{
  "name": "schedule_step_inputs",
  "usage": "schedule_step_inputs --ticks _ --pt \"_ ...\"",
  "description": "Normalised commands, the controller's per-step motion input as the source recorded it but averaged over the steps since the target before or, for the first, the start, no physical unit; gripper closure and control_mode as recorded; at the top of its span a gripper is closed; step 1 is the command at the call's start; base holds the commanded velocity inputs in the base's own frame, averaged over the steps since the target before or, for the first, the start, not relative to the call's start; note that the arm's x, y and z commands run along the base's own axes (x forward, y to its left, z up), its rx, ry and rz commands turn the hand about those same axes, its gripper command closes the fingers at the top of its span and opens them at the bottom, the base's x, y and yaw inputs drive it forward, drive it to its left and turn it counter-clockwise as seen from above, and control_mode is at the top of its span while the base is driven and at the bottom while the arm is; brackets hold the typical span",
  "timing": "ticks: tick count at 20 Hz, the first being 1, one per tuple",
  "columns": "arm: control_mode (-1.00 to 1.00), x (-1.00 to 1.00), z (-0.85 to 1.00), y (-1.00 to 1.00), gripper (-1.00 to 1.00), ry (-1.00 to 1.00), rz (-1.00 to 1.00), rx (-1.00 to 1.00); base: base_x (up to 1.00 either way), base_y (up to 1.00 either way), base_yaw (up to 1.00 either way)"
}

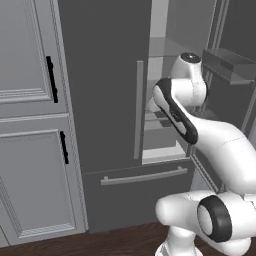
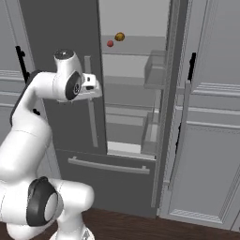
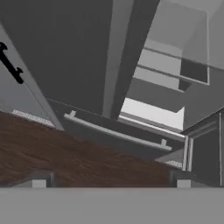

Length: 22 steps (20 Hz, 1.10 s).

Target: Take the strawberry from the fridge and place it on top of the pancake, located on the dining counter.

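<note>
Ahead, the fridge (image 2: 70, 37) stands with its right door swung open, the glass shelves and door bins exposed. Below, its drawer handle (image 3: 117, 133) crosses the front. The gripper (image 3: 111, 183) holds nothing, jaws spread wide. The strawberry (image 2: 110, 43) sits on the upper shelf near its left edge, beside a small brownish fruit (image 2: 120, 37).

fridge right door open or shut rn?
Open: the fridge right door is swung out, baring shelves with the strawberry on one.
</note>
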Motion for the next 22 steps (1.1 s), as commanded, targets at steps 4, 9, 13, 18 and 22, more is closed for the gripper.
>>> schedule_step_inputs --ticks 4,9,13,18,22 --pt "-1.00 0.01 0.00 0.47 -1.00 -0.42 -0.47 0.55 0.00 0.00 0.00" --pt "-1.00 0.26 0.17 0.39 -1.00 -0.13 -0.34 -0.16 0.00 0.00 0.00" --pt "-1.00 0.83 0.20 0.10 -1.00 0.08 -0.26 -0.29 0.00 0.00 0.00" --pt "-1.00 0.69 0.00 0.16 -1.00 0.01 0.00 0.00 0.00 0.00 0.00" --pt "-1.00 0.53 0.00 0.01 -1.00 0.00 0.02 0.09 0.00 0.00 0.00"
